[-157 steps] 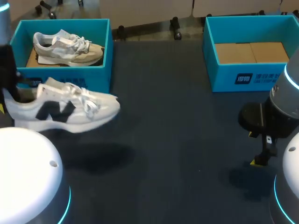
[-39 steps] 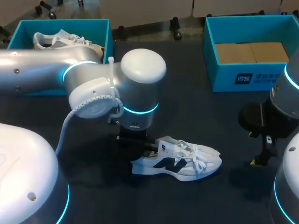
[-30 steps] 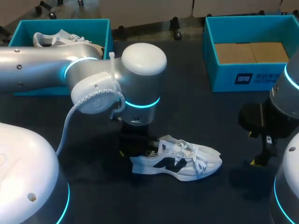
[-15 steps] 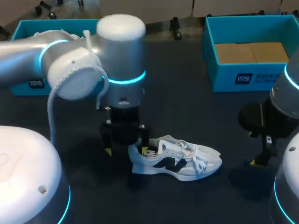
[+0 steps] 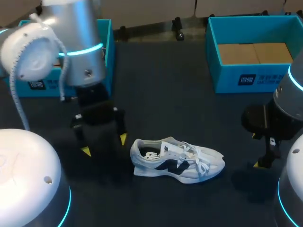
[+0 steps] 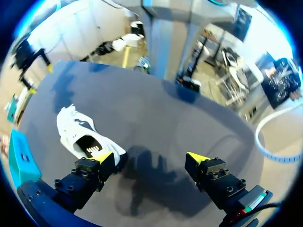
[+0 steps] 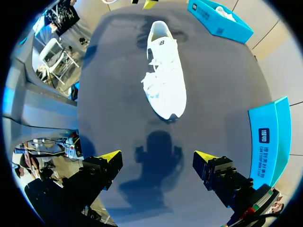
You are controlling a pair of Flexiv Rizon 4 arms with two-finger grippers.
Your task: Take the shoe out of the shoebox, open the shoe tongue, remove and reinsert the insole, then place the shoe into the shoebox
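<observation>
Head view: left gripper [image 5: 104, 144] wide open and empty, white shoe [image 5: 177, 161] upright just beside it, heel nearest; right gripper [image 7: 157, 156] likewise open, shoe well ahead; likely skid of the unpinned shoe if one finger pushes the tongue.

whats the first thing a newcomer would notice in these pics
The white sneaker with a dark side mark lies on its sole in the middle of the dark table, toe towards the right arm. The silver left arm's gripper hangs just beside its heel, fingers open and empty. A teal shoebox at the far right shows only a cardboard floor; another teal shoebox at the far left is largely behind that arm.
</observation>
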